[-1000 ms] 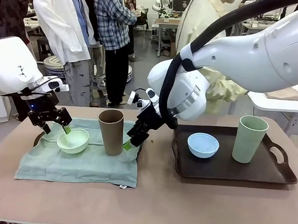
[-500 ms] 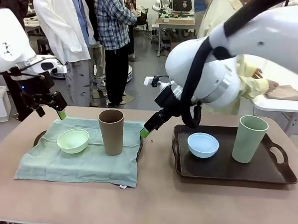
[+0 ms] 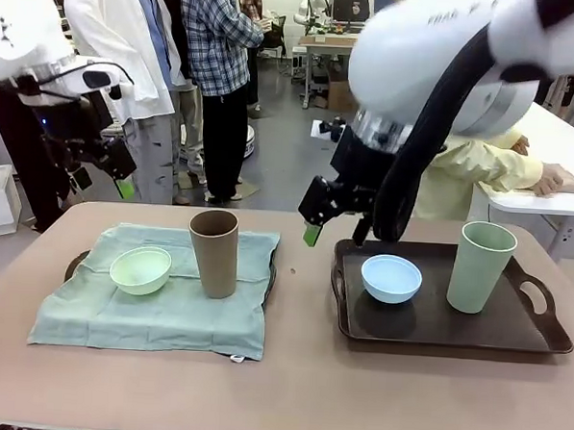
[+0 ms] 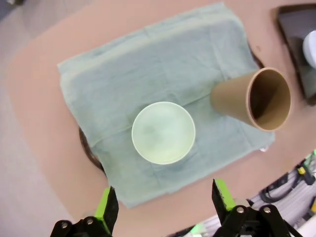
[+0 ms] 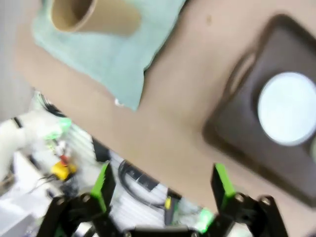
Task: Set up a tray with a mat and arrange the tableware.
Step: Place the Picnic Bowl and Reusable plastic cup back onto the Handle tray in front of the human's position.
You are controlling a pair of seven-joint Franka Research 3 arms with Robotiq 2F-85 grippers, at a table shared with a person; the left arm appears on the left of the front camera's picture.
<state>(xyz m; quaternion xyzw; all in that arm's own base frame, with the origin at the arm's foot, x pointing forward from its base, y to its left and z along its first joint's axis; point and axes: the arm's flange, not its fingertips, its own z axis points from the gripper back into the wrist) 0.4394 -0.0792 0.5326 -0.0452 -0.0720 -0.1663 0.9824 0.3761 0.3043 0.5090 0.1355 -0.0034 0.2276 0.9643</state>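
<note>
Mint bowl, matte, beside tall tan cup on cloth mat; left gripper, right gripper spread.

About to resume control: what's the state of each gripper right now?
Left gripper: open, holding nothing.
Right gripper: open, holding nothing.

No text I can read.
Faint grey lettering marks the white shell of my right arm, high above my right gripper; too blurred to make out.
</note>
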